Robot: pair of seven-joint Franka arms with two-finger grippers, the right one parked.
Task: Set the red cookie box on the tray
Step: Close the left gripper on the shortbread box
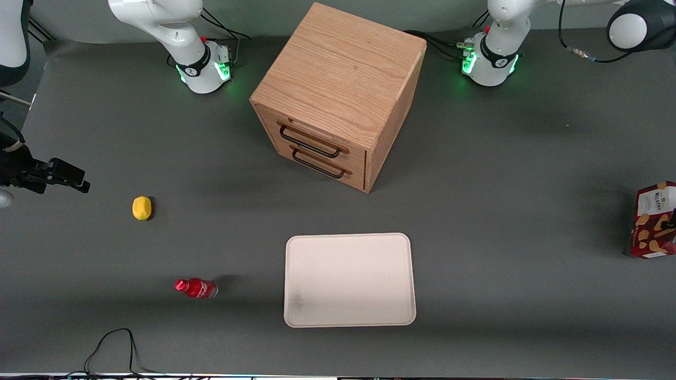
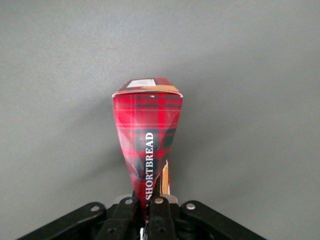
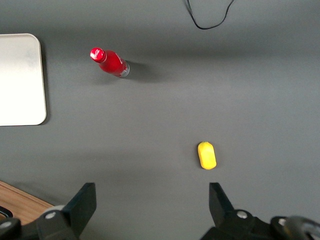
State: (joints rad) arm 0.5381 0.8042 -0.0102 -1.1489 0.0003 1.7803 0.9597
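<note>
The red cookie box (image 1: 654, 220) is at the working arm's end of the table, at the edge of the front view, with its white label and cookie pictures showing. In the left wrist view its narrow tartan side (image 2: 147, 135), marked SHORTBREAD, hangs over bare grey table. My gripper (image 2: 146, 206) is shut on the box's edge, pinching it flat between the fingers; in the front view only a dark bit of it (image 1: 672, 221) shows on the box. The cream-white tray (image 1: 348, 264) lies near the front camera, well away from the box toward the parked arm's end, and holds nothing.
A wooden drawer cabinet (image 1: 338, 89) stands farther from the camera than the tray. A small red bottle (image 1: 196, 288) and a yellow lemon (image 1: 141, 208) lie toward the parked arm's end. A black cable (image 1: 111, 343) loops at the front edge.
</note>
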